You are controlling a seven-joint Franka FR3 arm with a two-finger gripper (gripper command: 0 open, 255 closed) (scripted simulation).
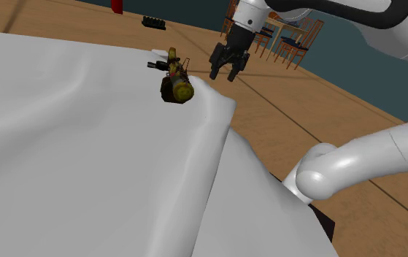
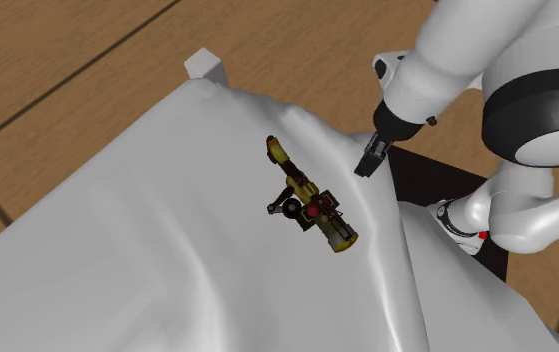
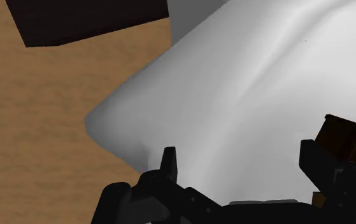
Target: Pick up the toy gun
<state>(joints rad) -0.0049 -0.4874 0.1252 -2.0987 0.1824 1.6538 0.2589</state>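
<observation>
Spanning most of both exterior views, a white draped cover (image 1: 85, 160) forms the work surface, with folds running toward a raised corner at its far edge. Brown wooden floor (image 1: 326, 109) surrounds it. The white arm (image 1: 355, 164) rises from the dark stand (image 2: 437, 185) and reaches over that corner. Wooden chairs (image 1: 290, 40) stand on the floor at the back of the shoulder view, well apart from the cover.

The toy gun (image 1: 175, 79) – yellow and black with a small red detail – lies flat on the cover near the raised corner, with nothing touching it.

The tool (image 1: 222, 76) hangs above the cover's edge, just beside the gun on the shoulder view's right. Its fingers are spread apart and nothing sits between them. In the wrist view the gun (image 3: 345, 143) lies outside the tool (image 3: 239, 156), partly behind one finger – bare cover fills the gap.
</observation>
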